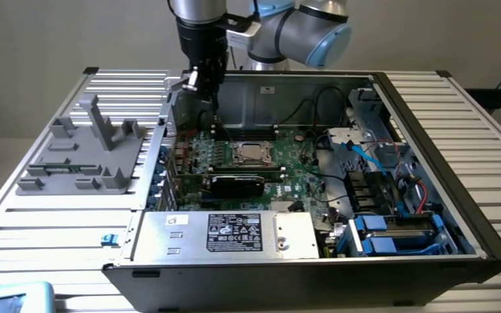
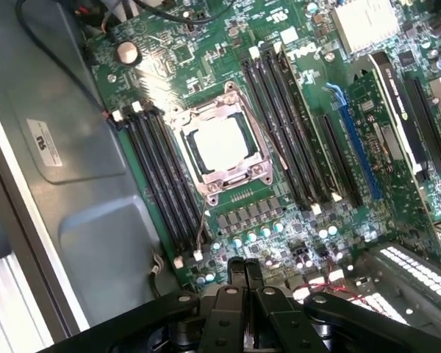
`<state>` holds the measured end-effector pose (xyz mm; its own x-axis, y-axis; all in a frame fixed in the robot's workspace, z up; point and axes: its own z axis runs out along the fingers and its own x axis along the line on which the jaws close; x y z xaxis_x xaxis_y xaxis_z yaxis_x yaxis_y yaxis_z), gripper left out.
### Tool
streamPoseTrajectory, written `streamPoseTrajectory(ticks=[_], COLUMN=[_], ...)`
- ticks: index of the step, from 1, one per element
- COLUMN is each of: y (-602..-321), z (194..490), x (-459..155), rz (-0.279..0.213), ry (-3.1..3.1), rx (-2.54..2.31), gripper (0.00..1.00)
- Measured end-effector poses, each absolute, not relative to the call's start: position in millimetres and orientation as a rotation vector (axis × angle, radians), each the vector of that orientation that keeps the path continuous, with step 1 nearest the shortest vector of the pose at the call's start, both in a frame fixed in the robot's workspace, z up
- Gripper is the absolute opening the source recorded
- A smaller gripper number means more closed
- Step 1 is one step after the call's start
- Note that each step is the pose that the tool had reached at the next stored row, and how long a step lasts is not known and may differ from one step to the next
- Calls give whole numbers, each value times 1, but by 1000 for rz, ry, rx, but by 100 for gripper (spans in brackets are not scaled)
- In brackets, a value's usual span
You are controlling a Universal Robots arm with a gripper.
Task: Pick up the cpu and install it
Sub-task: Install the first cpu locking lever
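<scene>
The cpu (image 1: 250, 152), a small square chip with a shiny silver top, lies flat inside the metal-framed socket (image 1: 252, 145) on the green motherboard in the open computer case. In the wrist view the cpu (image 2: 219, 143) sits within the socket frame (image 2: 178, 134), between rows of dark memory slots. My gripper (image 1: 214, 112) hangs over the board's back corner, toward the exterior view's left of the socket and apart from the chip. Its black fingers (image 2: 237, 273) are pressed together, shut, with nothing between them.
A black rectangular block (image 1: 237, 184) lies just in front of the socket. A silver power supply (image 1: 224, 233) fills the case's front. Blue drive bays (image 1: 394, 235) and cables crowd the exterior view's right. A grey fixture (image 1: 85, 153) stands on the slatted table outside the case.
</scene>
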<state>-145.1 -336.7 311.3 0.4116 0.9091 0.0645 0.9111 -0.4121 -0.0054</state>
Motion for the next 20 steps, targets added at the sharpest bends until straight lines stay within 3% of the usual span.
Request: streamPoseTrajectory(ticks=[20], y=[-337], z=[310], x=[-145], rz=[-89], ry=[-1217], rx=[-2862], gripper=[11])
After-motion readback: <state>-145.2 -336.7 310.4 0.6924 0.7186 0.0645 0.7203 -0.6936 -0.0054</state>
